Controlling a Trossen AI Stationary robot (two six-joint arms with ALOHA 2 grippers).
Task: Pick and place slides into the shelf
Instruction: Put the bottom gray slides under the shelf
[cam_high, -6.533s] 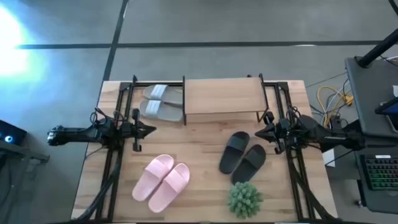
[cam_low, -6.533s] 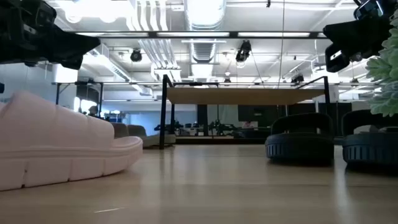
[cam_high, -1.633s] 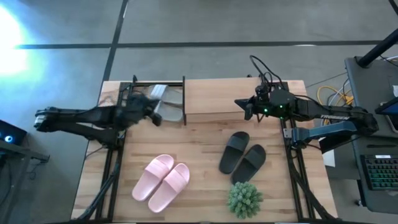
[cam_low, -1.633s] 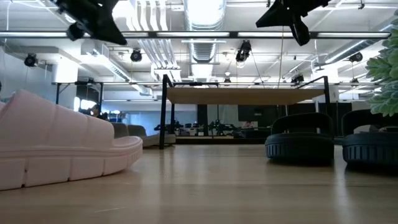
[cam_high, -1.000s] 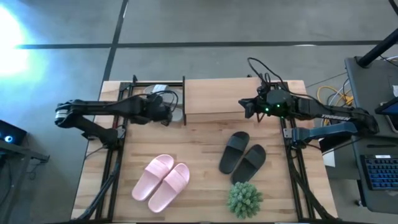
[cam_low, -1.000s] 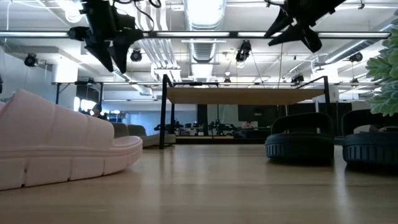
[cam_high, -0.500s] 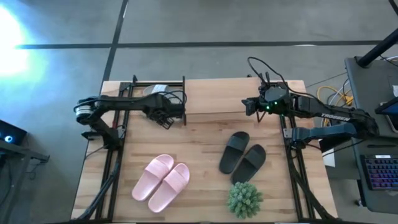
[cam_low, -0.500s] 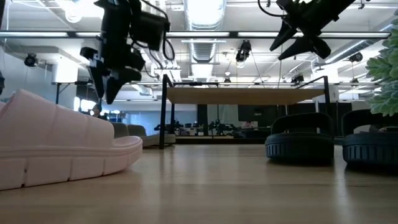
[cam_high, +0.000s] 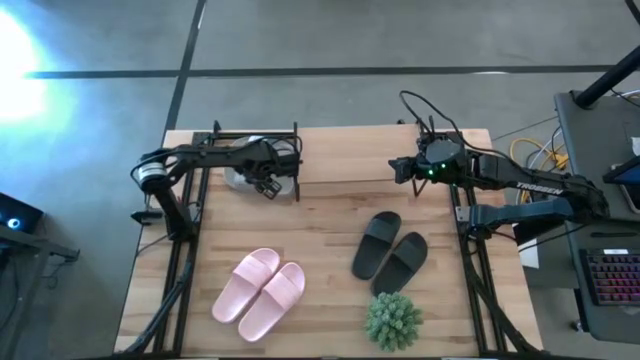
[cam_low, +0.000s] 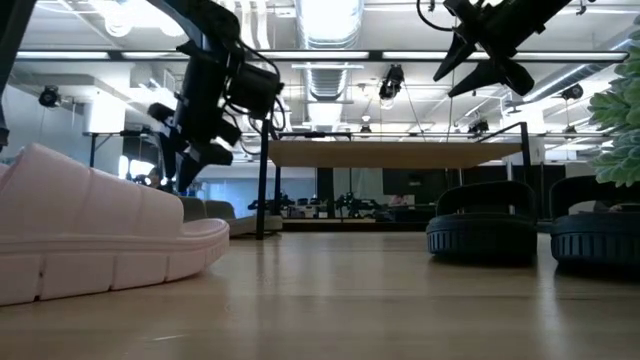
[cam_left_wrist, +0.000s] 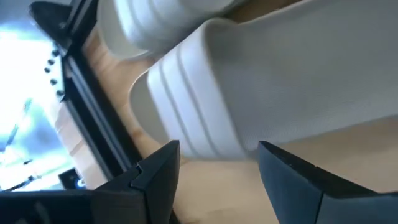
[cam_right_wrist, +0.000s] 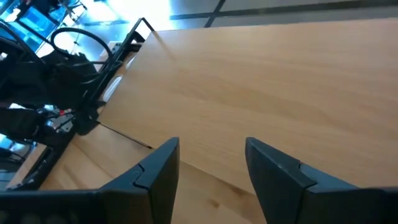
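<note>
Hovering low over the light grey-white foam slides (cam_high: 243, 165) at the bench's (cam_high: 320, 230) far left corner, beside the shelf, the left pincer (cam_high: 268, 183) is spread; in its wrist view the ribbed wide strap (cam_left_wrist: 205, 118) sits right between the fingers (cam_left_wrist: 155, 171), not yet pinched.

Handling, by judgement: moulded foam, light, slightly springy, matte rather than slick, not fragile. Best hold looks like the strap's arch or the sole's side edge; a squeeze on the strap may flex it.

Right pincer (cam_high: 398, 172) spread, holding nothing, above the shelf's right end.

Low rack with light wooden plank top on thin black frame (cam_high: 350, 155): top bare; under it hidden from above, and nothing shows there in the low view.

Pale pink slides (cam_high: 259, 292) and black slides (cam_high: 389, 251) lie on the open bench, near a small green plant (cam_high: 392, 320).
</note>
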